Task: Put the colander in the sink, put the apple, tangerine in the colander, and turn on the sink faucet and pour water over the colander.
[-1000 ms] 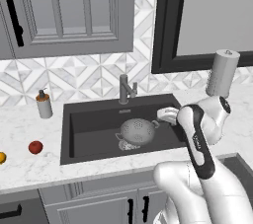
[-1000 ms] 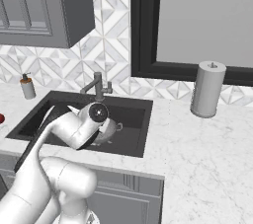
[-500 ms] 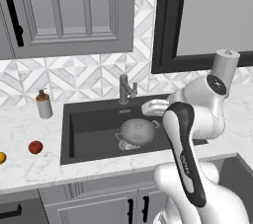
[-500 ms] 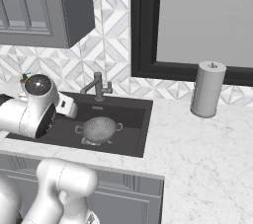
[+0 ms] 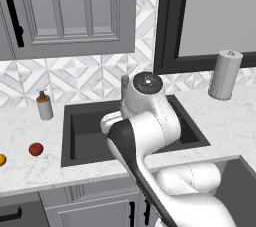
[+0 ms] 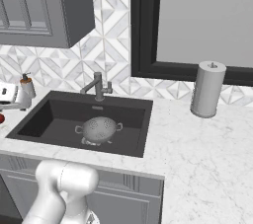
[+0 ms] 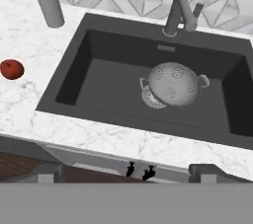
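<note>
The grey colander [image 7: 174, 85] lies tipped over in the dark sink [image 7: 99, 77], near its drain; it also shows in the right base view as the colander [image 6: 99, 128]. The red apple [image 5: 35, 149] lies on the counter left of the sink [image 5: 80, 131], and the tangerine [image 5: 1, 159] lies further left at the frame's edge. The faucet [image 6: 97, 86] stands behind the basin, no water running. My gripper [image 7: 127, 174] hangs open and empty above the counter's front edge, looking down over the sink; its hand [image 6: 9, 98] is at the sink's left end.
A soap dispenser [image 5: 44, 106] stands at the sink's back left corner. A paper towel roll [image 6: 206, 89] stands on the counter to the right. Wall cabinets hang above left, and a dark window frame sits behind the sink. My arm crosses the basin in the left base view.
The arm has swung from the sink's right side, near the colander, up and across to the left. The colander stays in the sink. The gripper stays open.
</note>
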Motion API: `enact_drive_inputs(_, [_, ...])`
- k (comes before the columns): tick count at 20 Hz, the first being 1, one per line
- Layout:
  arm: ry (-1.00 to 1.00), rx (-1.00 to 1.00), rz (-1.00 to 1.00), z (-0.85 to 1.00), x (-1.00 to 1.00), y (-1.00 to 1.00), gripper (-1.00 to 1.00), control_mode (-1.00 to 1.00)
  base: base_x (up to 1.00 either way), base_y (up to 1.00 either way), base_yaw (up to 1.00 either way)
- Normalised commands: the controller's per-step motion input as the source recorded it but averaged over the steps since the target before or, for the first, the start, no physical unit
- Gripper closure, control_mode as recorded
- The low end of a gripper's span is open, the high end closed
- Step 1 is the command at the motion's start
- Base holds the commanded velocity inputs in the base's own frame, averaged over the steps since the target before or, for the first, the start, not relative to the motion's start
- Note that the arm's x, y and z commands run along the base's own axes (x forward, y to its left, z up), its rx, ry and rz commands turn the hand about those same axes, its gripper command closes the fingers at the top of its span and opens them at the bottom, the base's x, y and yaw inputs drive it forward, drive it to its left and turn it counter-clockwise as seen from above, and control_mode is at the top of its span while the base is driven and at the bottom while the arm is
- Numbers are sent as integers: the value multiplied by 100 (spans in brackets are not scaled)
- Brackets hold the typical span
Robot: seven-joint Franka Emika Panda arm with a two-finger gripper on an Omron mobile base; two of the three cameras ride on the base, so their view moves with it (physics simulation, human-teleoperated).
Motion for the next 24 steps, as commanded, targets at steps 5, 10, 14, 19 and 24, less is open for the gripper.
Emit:
enact_drive_inputs(5, [22,-25,6,-4,-5,100,-100,-100,0,0,0])
enact_drive_inputs(10, [23,-19,23,-5,2,90,-100,-100,0,0,0])
enact_drive_inputs(14, [21,-14,31,-21,18,77,-100,-100,0,0,0])
enact_drive_inputs(19, [5,-6,33,-71,46,88,-100,-100,0,0,0])
enact_drive_inputs(24, [0,0,33,-92,43,69,-100,-100,0,0,0])
